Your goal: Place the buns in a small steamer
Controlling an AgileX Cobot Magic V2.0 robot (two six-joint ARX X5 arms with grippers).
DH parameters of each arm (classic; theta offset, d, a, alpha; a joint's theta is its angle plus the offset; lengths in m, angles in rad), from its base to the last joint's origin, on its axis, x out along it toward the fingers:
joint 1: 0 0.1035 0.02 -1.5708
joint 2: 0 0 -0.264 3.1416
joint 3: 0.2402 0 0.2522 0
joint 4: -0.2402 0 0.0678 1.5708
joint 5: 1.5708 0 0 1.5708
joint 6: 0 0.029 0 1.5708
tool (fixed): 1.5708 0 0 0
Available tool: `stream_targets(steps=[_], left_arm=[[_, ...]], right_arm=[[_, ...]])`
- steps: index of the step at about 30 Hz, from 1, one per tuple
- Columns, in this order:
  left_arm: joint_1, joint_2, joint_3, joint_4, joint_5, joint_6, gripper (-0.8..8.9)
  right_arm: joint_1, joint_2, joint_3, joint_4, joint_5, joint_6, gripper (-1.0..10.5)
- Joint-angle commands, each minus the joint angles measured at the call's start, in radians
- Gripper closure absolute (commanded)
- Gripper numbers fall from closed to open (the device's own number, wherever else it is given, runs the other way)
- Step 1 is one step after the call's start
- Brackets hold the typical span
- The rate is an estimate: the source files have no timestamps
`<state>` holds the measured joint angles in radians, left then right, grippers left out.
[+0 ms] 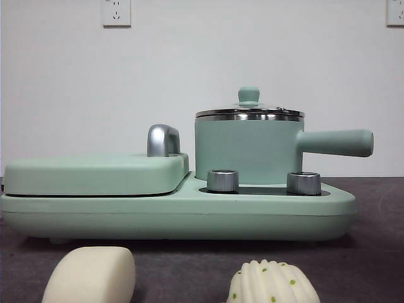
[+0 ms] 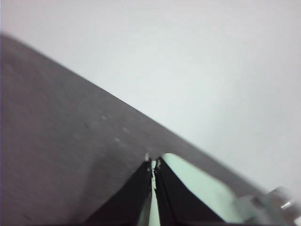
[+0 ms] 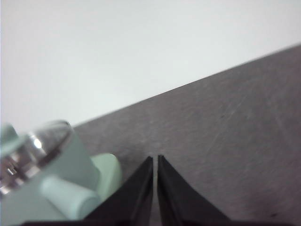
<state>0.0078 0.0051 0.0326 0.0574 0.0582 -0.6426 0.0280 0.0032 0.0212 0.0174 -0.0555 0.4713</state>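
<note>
Plain white wall (image 1: 202,76) behind dark grey matte tabletop (image 1: 379,252). White electrical outlet (image 1: 116,12) high on wall, upper left; second white outlet (image 1: 395,12) at far right edge. Even, soft lighting.

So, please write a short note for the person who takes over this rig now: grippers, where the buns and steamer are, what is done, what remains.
Left gripper: shut, empty, waiting beside the appliance.
Right gripper: shut, empty, waiting near the steamer handle.
Smooth bun and ribbed bun with green dots: both on the table in front of the appliance, apart from each other.
Small steamer: on the appliance base, glass lid on.
Done: nothing yet.
Left: take off the lid, put both buns inside.
</note>
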Motion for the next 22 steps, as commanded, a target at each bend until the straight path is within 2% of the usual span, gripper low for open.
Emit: stream_targets(steps=[1,5,9,15,22], left_arm=[[-0.003,-0.002,-0.016,0.05,0.006,-0.182,8.01],[-0.003,-0.002,0.025,0.085,0.01,-0.18,8.01],[-0.003,0.0,0.096,0.093,0.01,-0.169,8.01],[-0.003,0.031,0.242,0.025,0.029,-0.067,8.01],[-0.003,0.158,0.467,-0.162,0.104,0.127,8.01]], right_arm=[[0.003,0.0,0.041,0.011,-0.026,0.148,9.3],[0.003,0.002,0.108,0.008,-0.08,0.151,9.3],[0.003,0.02,0.207,-0.039,-0.106,0.122,9.3],[0.003,0.104,0.369,-0.103,-0.139,0.029,9.3],[0.003,0.275,0.543,-0.158,-0.239,-0.109,9.3]])
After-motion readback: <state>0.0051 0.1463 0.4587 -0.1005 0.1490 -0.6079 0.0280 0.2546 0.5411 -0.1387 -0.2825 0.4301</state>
